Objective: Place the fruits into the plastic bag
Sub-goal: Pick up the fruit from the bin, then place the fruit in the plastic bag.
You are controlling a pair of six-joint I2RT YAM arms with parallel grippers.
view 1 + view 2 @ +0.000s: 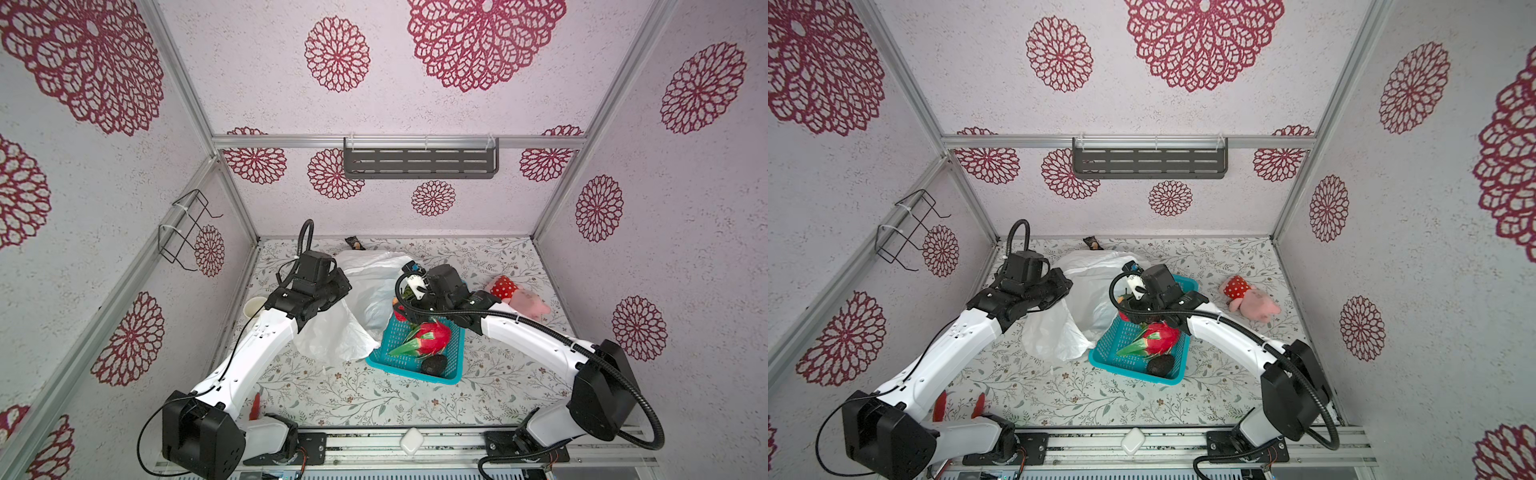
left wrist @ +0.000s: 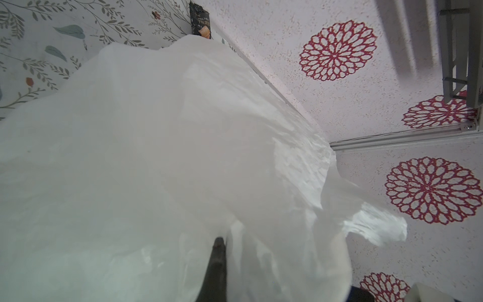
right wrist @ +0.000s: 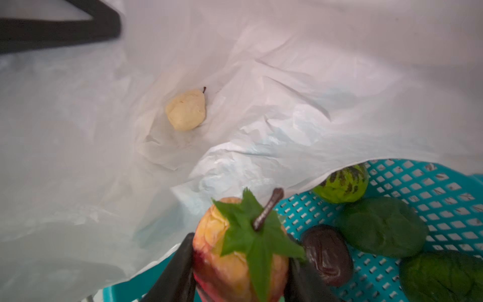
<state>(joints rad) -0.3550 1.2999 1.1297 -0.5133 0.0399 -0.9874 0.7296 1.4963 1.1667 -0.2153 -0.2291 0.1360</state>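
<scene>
The right claw [image 3: 239,243] clamps the peach [image 3: 230,269] by its sides, over the basket [image 3: 444,188] edge beside the bag [image 3: 261,104]; it looks light and firm. The left claw [image 1: 341,286] pinches the thin, slippery bag rim.

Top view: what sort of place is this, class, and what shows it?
Probably a robot test booth rather than a home: a left arm and right arm bolted to a metal rail, wallpapered panels in a metal frame, and a basket of toy fruit beside a plastic bag.
</scene>
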